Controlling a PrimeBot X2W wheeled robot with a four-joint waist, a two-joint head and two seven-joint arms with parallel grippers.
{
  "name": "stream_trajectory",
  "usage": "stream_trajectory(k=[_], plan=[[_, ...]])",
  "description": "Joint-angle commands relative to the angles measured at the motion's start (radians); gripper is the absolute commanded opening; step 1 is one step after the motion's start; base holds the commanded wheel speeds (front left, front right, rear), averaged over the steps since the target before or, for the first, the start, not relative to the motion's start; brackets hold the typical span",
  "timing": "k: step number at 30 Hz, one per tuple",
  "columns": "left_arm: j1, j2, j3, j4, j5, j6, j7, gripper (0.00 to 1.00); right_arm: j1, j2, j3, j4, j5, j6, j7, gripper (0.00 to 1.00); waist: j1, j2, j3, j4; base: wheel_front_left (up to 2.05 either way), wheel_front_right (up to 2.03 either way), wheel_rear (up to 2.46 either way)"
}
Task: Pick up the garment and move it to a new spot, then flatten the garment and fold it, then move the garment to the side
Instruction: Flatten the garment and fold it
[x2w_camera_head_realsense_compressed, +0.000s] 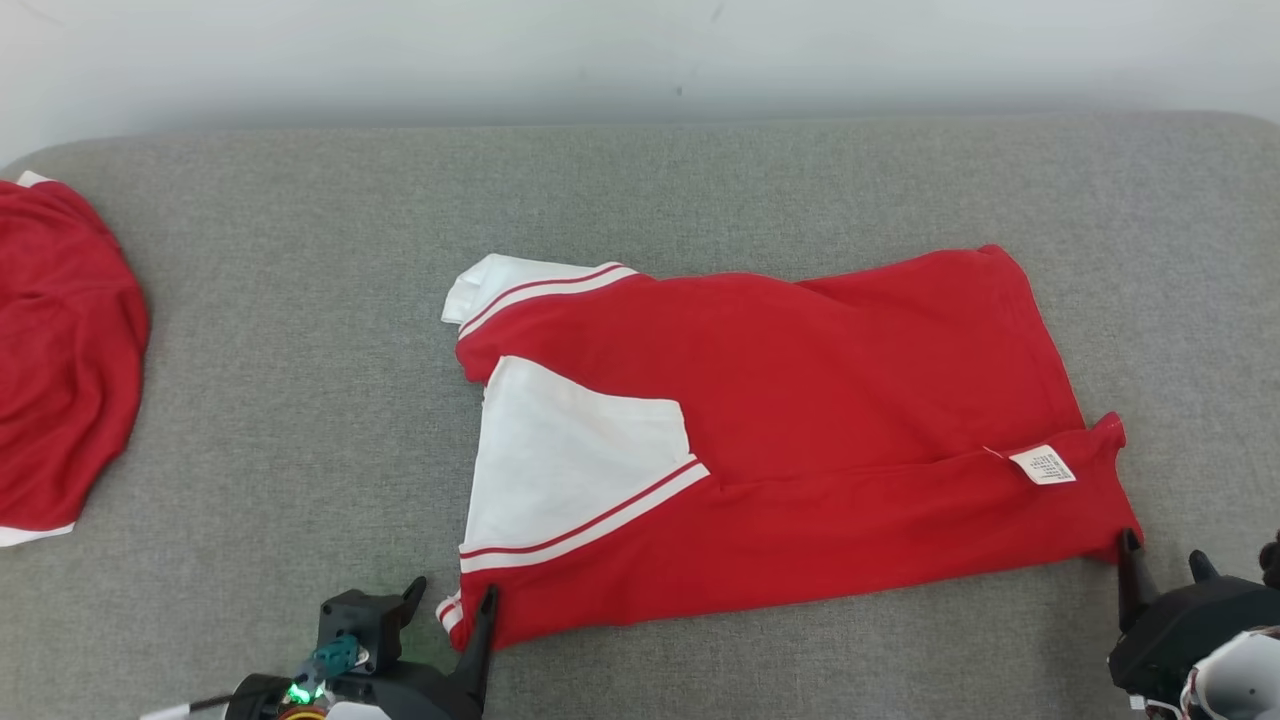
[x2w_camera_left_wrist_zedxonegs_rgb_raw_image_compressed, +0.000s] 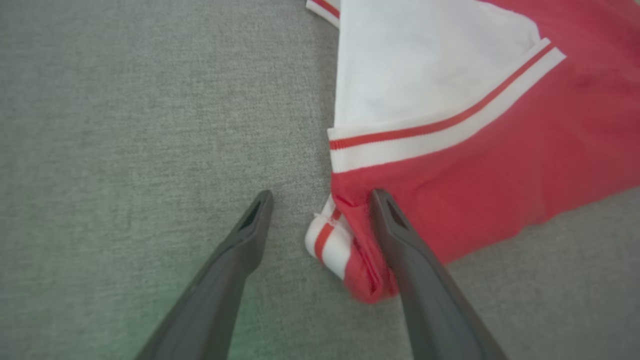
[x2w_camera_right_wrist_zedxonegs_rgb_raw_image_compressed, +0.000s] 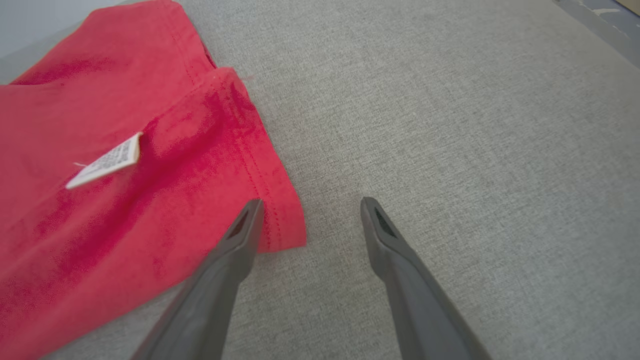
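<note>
Looking down from my head, the red shirt (x2w_camera_head_realsense_compressed: 800, 420) lies spread out in the middle of the grey padded surface (x2w_camera_head_realsense_compressed: 300, 400). Its white sleeve (x2w_camera_head_realsense_compressed: 570, 450) is towards my left and its hem towards my right, and a small white label (x2w_camera_head_realsense_compressed: 1043, 466) sits near the hem end. A long crease runs along the near part. Another red cloth (x2w_camera_head_realsense_compressed: 60, 350) lies well apart at the far left edge. My left pincer (x2w_camera_head_realsense_compressed: 452, 592) is at the shirt's near left corner, with its inner finger touching the cloth. My right pincer (x2w_camera_head_realsense_compressed: 1163, 550) is at the near right corner, one fingertip against the hem.

From my left wrist, both fingers stand spread wide. One lies over the red edge of the corner. The rolled bit of striped white cuff (x2w_camera_left_wrist_zedxonegs_rgb_raw_image_compressed: 327, 240) sits in the gap, close to that finger, and the other finger is over bare grey. Nothing is pinched, so I have hold of nothing.

From my right wrist, the fingers are spread just as wide. One tip lies on the stitched hem corner and the other is over bare grey, apart from the shirt. The label lies further up the cloth. This pincer holds nothing either.
</note>
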Motion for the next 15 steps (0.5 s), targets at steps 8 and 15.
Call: stream_trajectory(k=[8, 15], plan=[[0.031, -0.018, -0.006, 0.022, -0.054, 0.034, 0.096, 0.91, -0.070, 0.003, 0.021, 0.075, -0.031, 0.003, 0.024, 1.00, 0.0001, 0.0000, 0.033, -0.003, 0.00, 0.00, 0.00], [0.044, -0.025, -0.032, 0.032, -0.090, 0.010, 0.172, 0.00, -0.098, 0.008, 0.076, 0.137, -0.021, 0.003, 0.137, 1.00, 0.0001, 0.0000, 0.042, 0.001, 0.00, 0.00, 0.00]])
